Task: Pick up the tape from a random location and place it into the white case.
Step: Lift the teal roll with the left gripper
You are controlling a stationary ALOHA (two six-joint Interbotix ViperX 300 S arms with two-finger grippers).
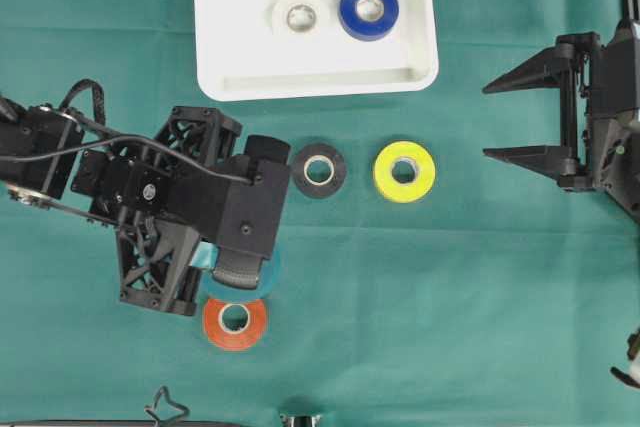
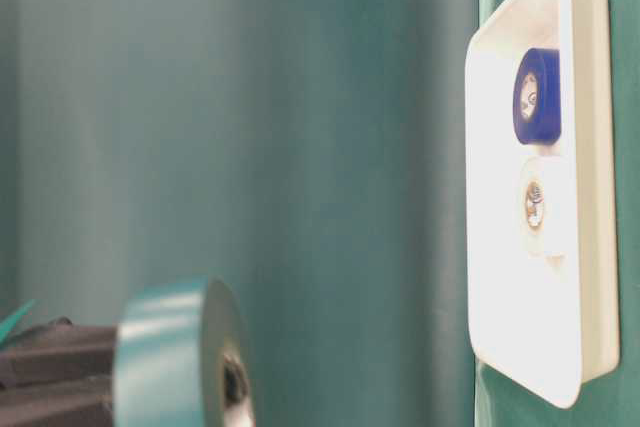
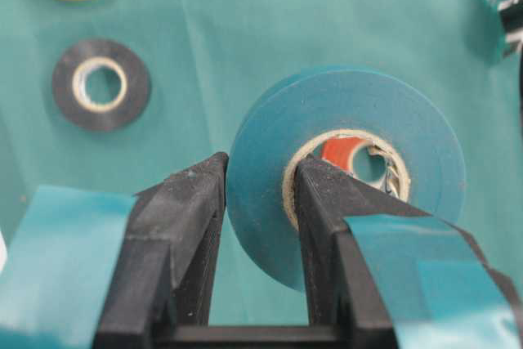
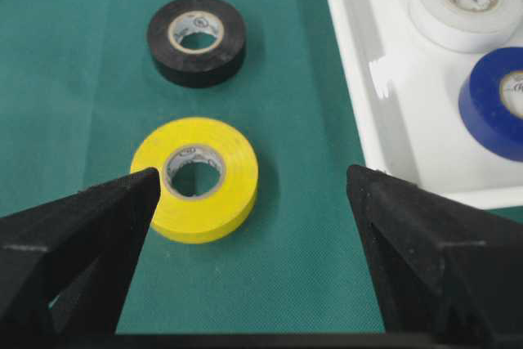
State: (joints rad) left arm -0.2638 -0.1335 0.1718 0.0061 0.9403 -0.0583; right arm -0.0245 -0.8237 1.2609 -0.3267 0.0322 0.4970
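My left gripper (image 3: 257, 194) is shut on a teal tape roll (image 3: 351, 120), one finger on its outer wall and the other inside the core. From overhead the teal tape (image 1: 272, 265) peeks out under the left wrist, just above an orange roll (image 1: 235, 319). At table level the teal tape (image 2: 180, 357) fills the near left corner. The white case (image 1: 315, 85) lies at the top centre and holds a white roll (image 1: 300, 16) and a blue roll (image 1: 368, 10). My right gripper (image 1: 492, 119) stands open at the right, nothing between its fingers.
A black roll (image 1: 319, 169) and a yellow roll (image 1: 404, 171) lie on the green cloth below the case. The yellow roll (image 4: 196, 177) sits just ahead of the right gripper's left finger, and the case wall (image 4: 359, 79) runs along the right.
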